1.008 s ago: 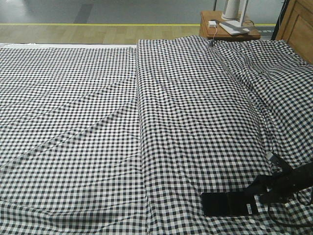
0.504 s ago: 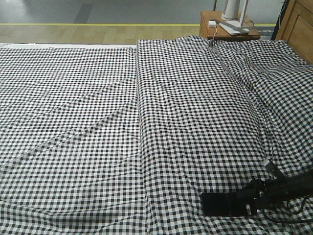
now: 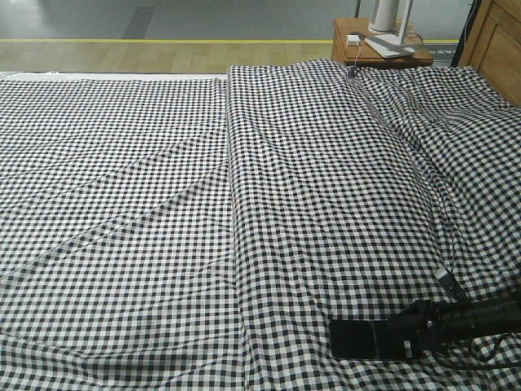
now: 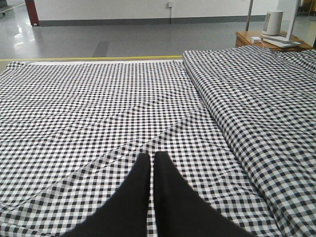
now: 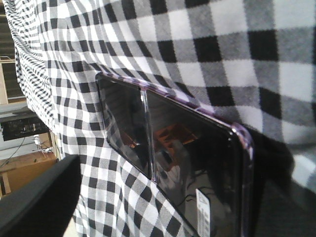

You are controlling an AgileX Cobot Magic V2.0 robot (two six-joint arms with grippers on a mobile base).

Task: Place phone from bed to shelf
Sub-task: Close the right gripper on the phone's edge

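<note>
- Left gripper — its two black fingers are pressed together with only a hairline gap. It hangs over the left half of the bed and carries nothing.
- A long fold runs front to back down the gingham cover.
- Phone — it lies flat on the bed near the front edge, right of the fold. The right wrist view shows a glossy black face, a crease across the middle, a pinkish rim and a white sticker near one end.
- Right gripper sits low on the cloth at the phone's right end. One black finger shows beside the phone. The jaws are spread.
- Nightstand, beyond the bed's far right corner, carries a small white box, a white cylinder and a flat pale slab.
- Wooden panel stands at the far right.
</note>
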